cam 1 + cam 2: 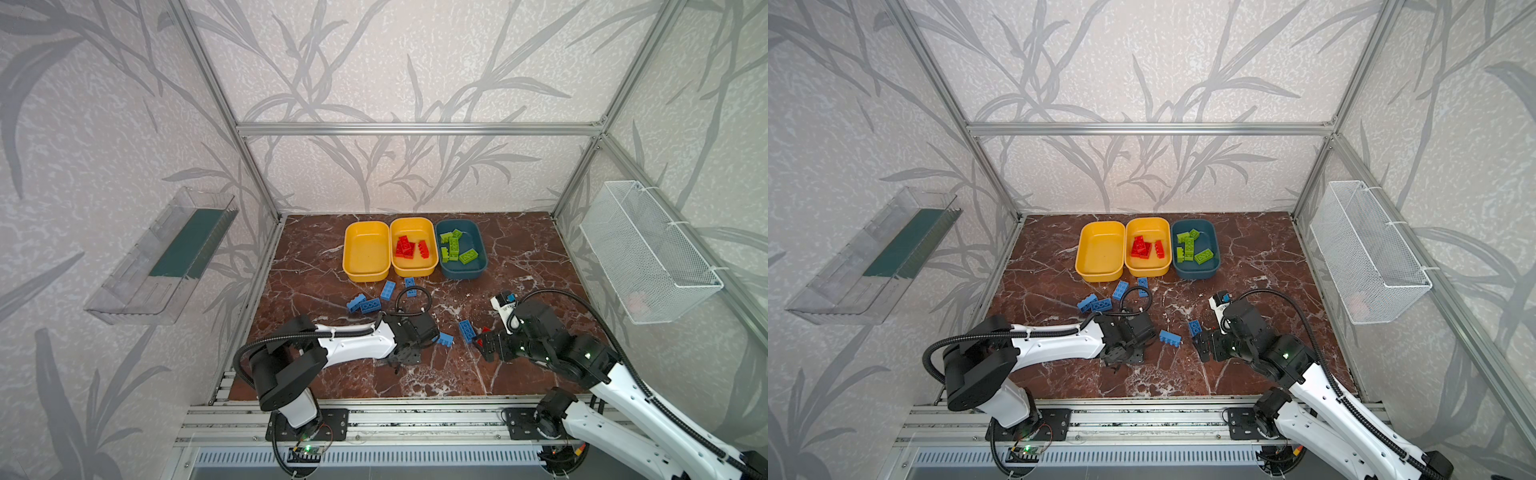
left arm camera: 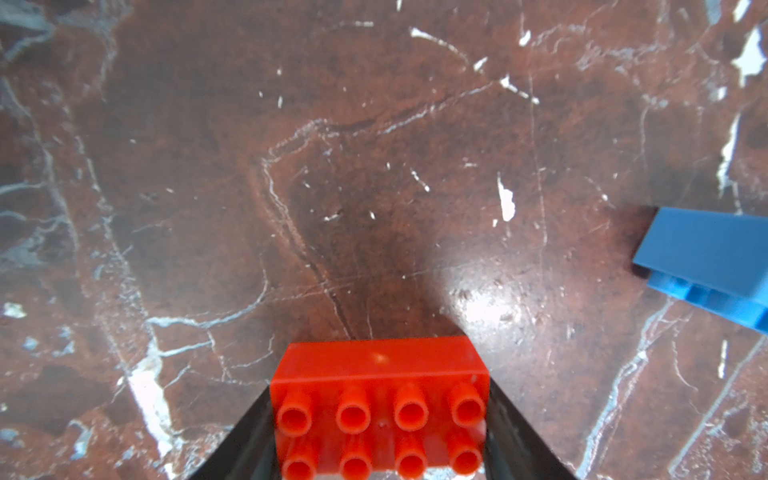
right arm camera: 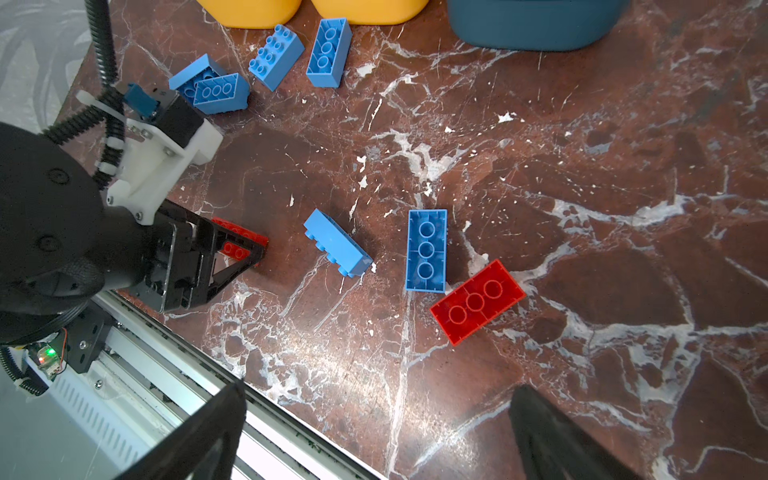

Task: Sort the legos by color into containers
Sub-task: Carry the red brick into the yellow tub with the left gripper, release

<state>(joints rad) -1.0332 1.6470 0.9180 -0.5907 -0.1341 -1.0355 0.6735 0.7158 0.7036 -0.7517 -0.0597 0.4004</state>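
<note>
1. A dark red, white-veined marble tabletop (image 1: 519, 257) carries everything.
2. Three shallow rounded plastic tubs stand side by side at its far edge. The left yellow tub (image 1: 365, 253) is empty. The middle yellow tub (image 1: 415, 272) holds red studded bricks (image 1: 405, 248). The dark teal tub (image 1: 463, 272) holds lime green bricks (image 1: 455, 245).
3. The left gripper (image 2: 380, 386) sits low over the near middle of the table. Its black fingers (image 2: 511, 436) press against the two short ends of a red eight-stud brick (image 2: 378, 361) — clamped on it, studs facing the wrist camera.
4. The right gripper (image 3: 384, 432) hangs above the table to the right, jaws spread wide with nothing between them.
5. Near it a loose red brick (image 3: 478, 301) lies hollow side up, touching a corner of a blue brick (image 3: 426, 249) that is also hollow side up. Another blue brick (image 3: 336, 243) lies on its side between the two grippers.
6. Four more blue bricks (image 1: 388, 289) lie on the marble just in front of the yellow tubs — the leftmost two touching.
</note>
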